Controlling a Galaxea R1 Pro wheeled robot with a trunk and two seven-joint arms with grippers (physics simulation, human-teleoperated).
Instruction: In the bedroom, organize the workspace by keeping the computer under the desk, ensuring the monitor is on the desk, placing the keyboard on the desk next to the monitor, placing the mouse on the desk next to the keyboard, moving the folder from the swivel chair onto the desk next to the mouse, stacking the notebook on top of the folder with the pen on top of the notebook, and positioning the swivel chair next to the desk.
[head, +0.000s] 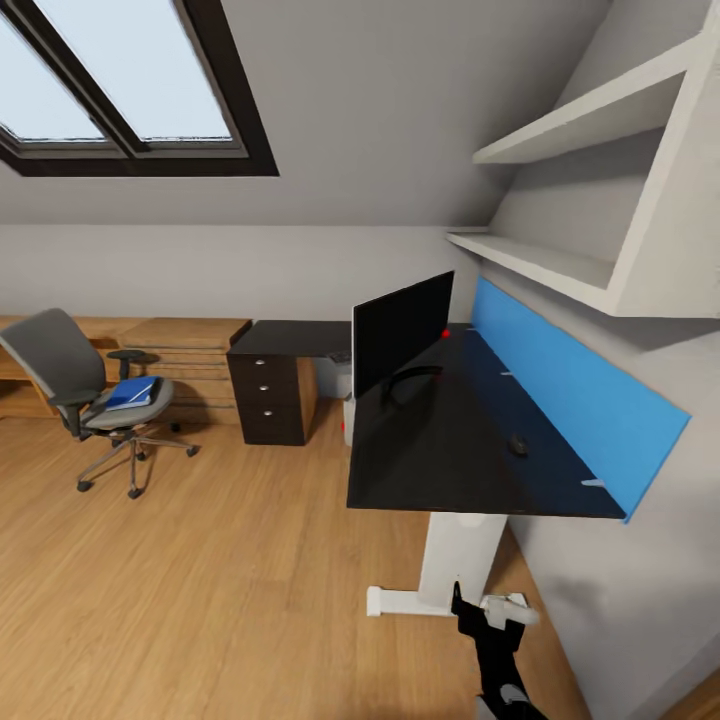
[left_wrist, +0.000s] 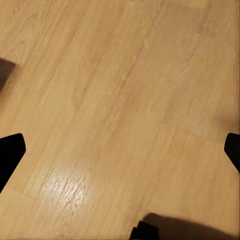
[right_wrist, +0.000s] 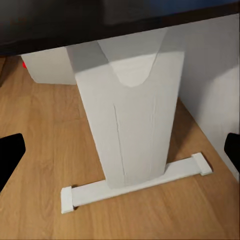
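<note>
I keep both arms tucked low while I drive — the right gripper (right_wrist: 120, 150) faces the desk's white leg (right_wrist: 131, 125), its fingers spread wide on nothing, and the left gripper (left_wrist: 120, 150) hangs just as wide over bare floor (left_wrist: 115, 90). The desk (head: 450, 450) stands ahead of the right claw, the monitor (head: 402, 330) and mouse (head: 518, 445) already on it. The folder (head: 131, 392) lies far off on the swivel chair (head: 90, 395) — open floor between leaves me plenty of room to roll.
</note>
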